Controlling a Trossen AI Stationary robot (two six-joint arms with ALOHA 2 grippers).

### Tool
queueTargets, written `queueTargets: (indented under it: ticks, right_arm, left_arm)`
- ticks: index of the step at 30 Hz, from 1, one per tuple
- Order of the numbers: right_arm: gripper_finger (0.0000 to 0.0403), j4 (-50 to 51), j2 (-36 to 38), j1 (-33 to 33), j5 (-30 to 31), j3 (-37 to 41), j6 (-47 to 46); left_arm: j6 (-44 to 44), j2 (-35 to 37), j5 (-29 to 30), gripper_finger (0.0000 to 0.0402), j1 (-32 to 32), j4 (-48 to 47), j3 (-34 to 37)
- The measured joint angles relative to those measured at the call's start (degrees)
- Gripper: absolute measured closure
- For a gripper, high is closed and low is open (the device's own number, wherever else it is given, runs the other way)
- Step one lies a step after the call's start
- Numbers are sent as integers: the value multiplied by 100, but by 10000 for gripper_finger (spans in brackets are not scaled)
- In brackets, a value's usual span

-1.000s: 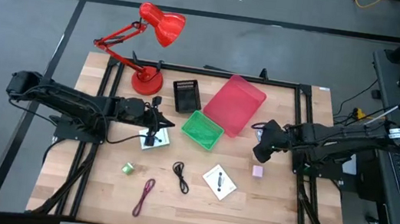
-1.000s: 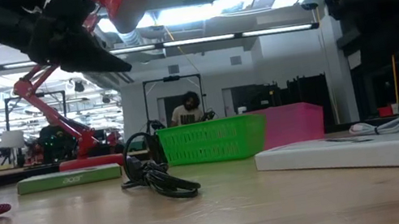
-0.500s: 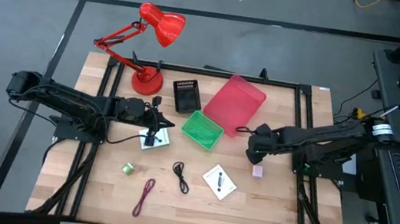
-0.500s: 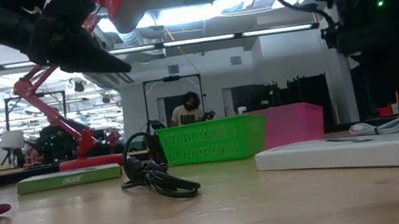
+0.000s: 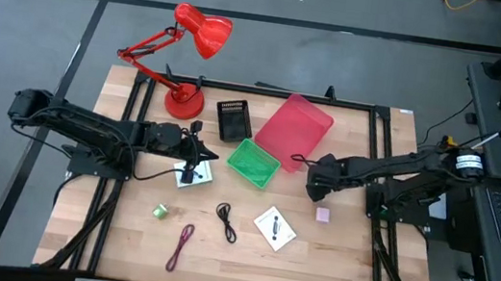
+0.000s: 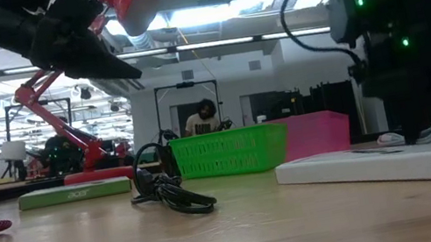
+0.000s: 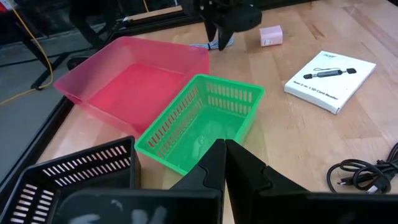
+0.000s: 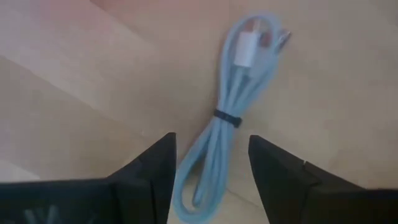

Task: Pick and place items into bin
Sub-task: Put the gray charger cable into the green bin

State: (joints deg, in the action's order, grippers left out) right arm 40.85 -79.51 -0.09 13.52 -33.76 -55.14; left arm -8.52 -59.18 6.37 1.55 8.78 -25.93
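My right gripper (image 8: pixel 211 163) points steeply down, open, over a pale blue coiled cable (image 8: pixel 227 118) that lies flat on the wood beside the pink bin (image 5: pixel 293 130); its fingers stand on either side of the coil's end. The left wrist view shows this gripper (image 7: pixel 221 34) just above the cable (image 7: pixel 211 45). A pink cube (image 5: pixel 322 213) sits close by. My left gripper (image 7: pixel 224 149) hovers shut and empty over a white card (image 5: pixel 193 176). Another white card (image 5: pixel 275 228), a black cable (image 5: pixel 225 222), a maroon cable (image 5: pixel 180 246) and a green roll (image 5: pixel 161 211) lie nearer the front.
A green basket (image 5: pixel 253 162) and a black basket (image 5: pixel 232 119) stand next to the pink bin in mid-table. A red desk lamp (image 5: pixel 183 101) stands at the far left. A person sits in the room far behind the table (image 6: pixel 204 116).
My right gripper has come down toward the pale blue cable and shifted a little toward the table's left, tipping to point more steeply downward. Its fingers have stayed open.
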Motion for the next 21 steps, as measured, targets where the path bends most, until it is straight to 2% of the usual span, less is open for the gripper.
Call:
queueTargets:
  ticks: [4,9,16,21]
  right_arm:
    - [222,-666,75,-120,-85,401,121]
    - [241,-601,123,-161,-77,450,123]
    - [302,-558,138,-169,-142,290,382]
    - [368,-596,138,-169,-128,229,667]
  left_arm:
    - [3,0,0,398,-1,-2,0]
    - [31,0,2,398,1,-2,0]
    - [46,0,2,398,1,-2,2]
    - [46,0,2,398,1,-2,4]
